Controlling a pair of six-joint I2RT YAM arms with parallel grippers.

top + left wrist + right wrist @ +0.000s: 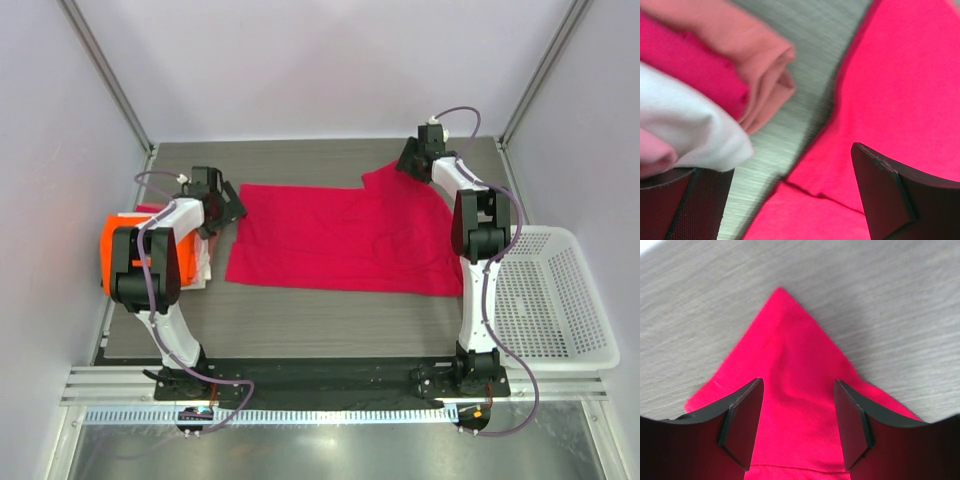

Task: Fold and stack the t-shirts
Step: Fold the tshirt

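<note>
Top external view, from the left: a folded bright orange cloth t-shirt sits at the table's left edge. A pale white-pink cloth shirt peeks out from under it. Both lie just outside the left jaw of the left gripper. That gripper's jaws are spread wide and grip nothing. In the left wrist view, bare grey wood-grain table and the hemmed left edge of the large crimson-red cloth t-shirt show between them, while the folded pile is beside the left jaw.

The crimson shirt is spread flat across the middle of the table, reaching from one gripper to the other. Its far right corner rises to a point under the right gripper. There the jaws stand parted, one on either side of the cloth, and the pointed tip lies flat beyond them. They are not pinching it.

Well outside the right jaw, at the table's right edge, stands a white plastic lattice basket.
</note>
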